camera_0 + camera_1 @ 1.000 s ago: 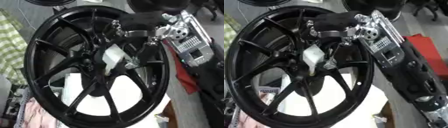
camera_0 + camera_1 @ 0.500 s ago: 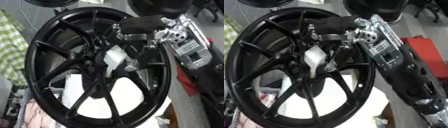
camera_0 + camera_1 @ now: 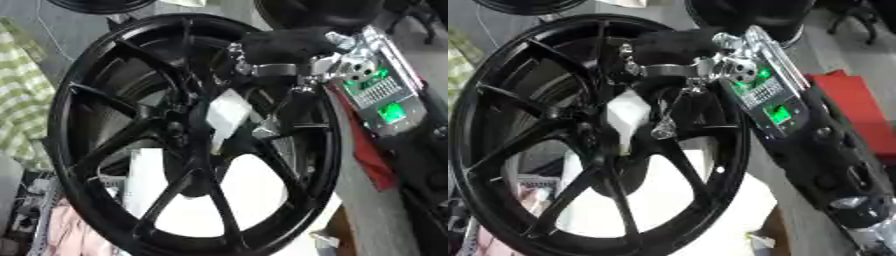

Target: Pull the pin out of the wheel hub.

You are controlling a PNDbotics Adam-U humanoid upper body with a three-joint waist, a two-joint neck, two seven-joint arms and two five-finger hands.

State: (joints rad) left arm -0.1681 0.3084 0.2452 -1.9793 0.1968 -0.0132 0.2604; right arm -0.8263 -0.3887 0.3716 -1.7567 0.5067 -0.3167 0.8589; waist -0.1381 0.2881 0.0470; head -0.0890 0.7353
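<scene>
Right hand (image 3: 677, 46): entered from upper right on a black arm (image 3: 824, 165) with a silver wrist plate lit green; black fingers curled in over the upper spokes of the wheel (image 3: 188, 135), down toward the hub. Whether closed on anything: could not be told, fingertips lost against the black spokes.

Left hand: seen in neither view.

Wheel: black, multi-spoke, lay flat, face up, filled most of both views.

Hub (image 3: 188, 131): at centre, where the spokes met.

Pin: not made out with certainty. Silver tip of the right hand's thumb showed just right of the hub, below the fingers.

White block (image 3: 226, 114): lay against the hub, just left of the silver thumb tip, below the hand.

Surface: white sheet (image 3: 210, 200) visible through the lower spokes; red object (image 3: 852, 102) beside the arm at right; green checked cloth (image 3: 24, 95) at left edge; pink cloth (image 3: 74, 232) at lower left.

Room: grey floor (image 3: 61, 25) beyond; further dark round shapes along the top edge.
</scene>
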